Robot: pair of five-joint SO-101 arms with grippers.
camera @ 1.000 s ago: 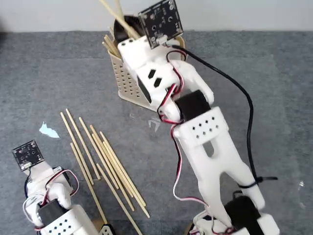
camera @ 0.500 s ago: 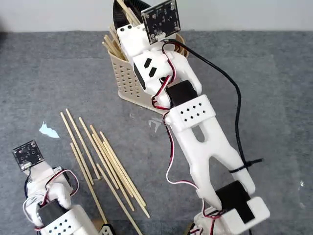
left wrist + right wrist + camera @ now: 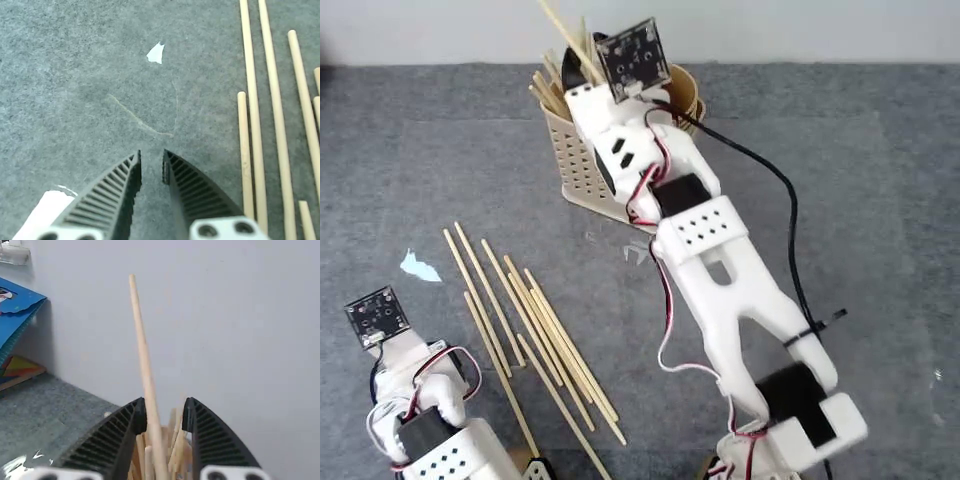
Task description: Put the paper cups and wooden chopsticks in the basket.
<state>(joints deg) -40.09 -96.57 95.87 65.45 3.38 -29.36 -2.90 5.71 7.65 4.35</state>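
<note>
– Chopsticks, high view: what lots?
– Two. Lot one: loose chopsticks, fanned flat on the grey bench, toward the near left. Lot two: bundled chopsticks, standing in the basket, a cream perforated one at the bench's far edge.
– Cups?
– One stack of paper cups. Its brown rim shows just beside the arm at the basket's right end. Whether it sits inside the basket cannot be told.
– Arms?
– Right arm: stretched from the near edge to the basket, wrist over the rim. Left arm: at the near left corner, near the loose lot but apart from it. Also one white scrap on the bench, beside the loose lot.
– Left wrist view?
– Left jaws: a little apart, nothing between them, pointed at bare bench. The loose chopsticks lie alongside, not touching. The scrap lies beyond the tips.
– Right wrist view?
– Right jaws: apart. One upright chopstick rises between them, against one jaw with a gap to the other, so it is not clamped. Its lower part runs toward the camera in front of the bundled chopsticks, its lower end out of view. Behind them, a pale wall. At the edge, a blue card.
</note>
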